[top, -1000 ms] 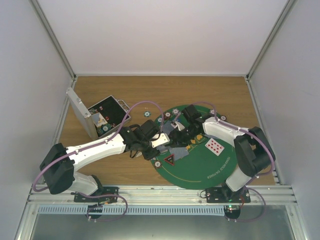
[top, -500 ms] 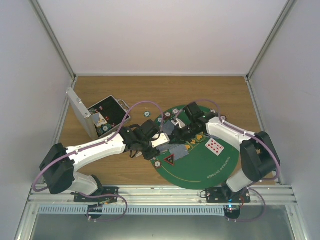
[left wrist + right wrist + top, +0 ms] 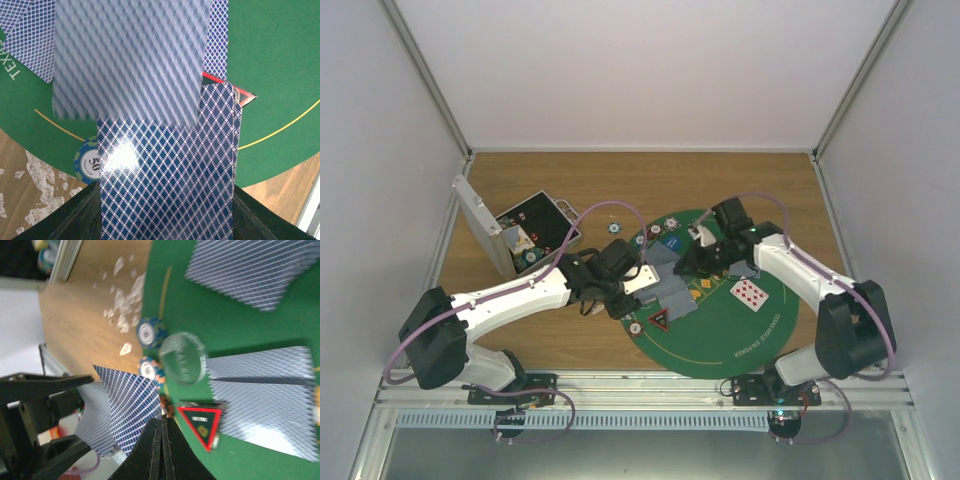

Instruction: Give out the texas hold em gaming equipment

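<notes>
My left pincer (image 3: 165, 191) is clamped on the deck (image 3: 165, 165), one finger on each long edge, over the rim of the mat (image 3: 270, 75), with a chip (image 3: 86, 161) just beside it. My right pincer (image 3: 161, 421) is squeezed to a slit and a card (image 3: 125, 407) fans out from its tips. I reckon it's nipped by a corner, though the bite itself is hidden. These cards are featherlight, thin, bendy and glossy, so they'll slide off each other freely and may come away two at once. The best hold is a short edge or corner, pressed flat and not buckled. More cards lie face down on the mat by the triangle token (image 3: 200, 422).
</notes>
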Controlling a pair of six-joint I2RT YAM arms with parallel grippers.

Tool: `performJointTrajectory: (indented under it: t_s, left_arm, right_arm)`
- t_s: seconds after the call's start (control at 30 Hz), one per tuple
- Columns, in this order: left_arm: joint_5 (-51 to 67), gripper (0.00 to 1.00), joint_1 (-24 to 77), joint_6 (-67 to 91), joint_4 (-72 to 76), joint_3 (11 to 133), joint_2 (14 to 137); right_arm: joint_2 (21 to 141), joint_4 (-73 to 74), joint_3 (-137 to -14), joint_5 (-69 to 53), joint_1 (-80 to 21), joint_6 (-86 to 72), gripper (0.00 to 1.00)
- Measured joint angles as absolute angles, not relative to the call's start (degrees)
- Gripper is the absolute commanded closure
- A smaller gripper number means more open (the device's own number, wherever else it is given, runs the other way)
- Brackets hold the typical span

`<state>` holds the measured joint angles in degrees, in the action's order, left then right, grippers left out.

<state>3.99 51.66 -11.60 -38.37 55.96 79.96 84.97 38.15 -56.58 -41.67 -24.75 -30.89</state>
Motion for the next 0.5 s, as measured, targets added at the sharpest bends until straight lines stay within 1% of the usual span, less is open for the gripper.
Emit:
performJointTrajectory:
  t_s: [0.3,0.5]
  left_arm:
    - [3.99,0.42,51.66,-11.60,-38.35,55.96,79.96]
    - [4.01,0.42,51.66,-11.60,-38.35,55.96,79.96]
  right_arm:
    - [76.53,46.22,-54.22,-31.38,-12.49,-29.30,1.00]
    - [75.94,55.86,-54.74,-17.69,-11.16,-29.54,0.99]
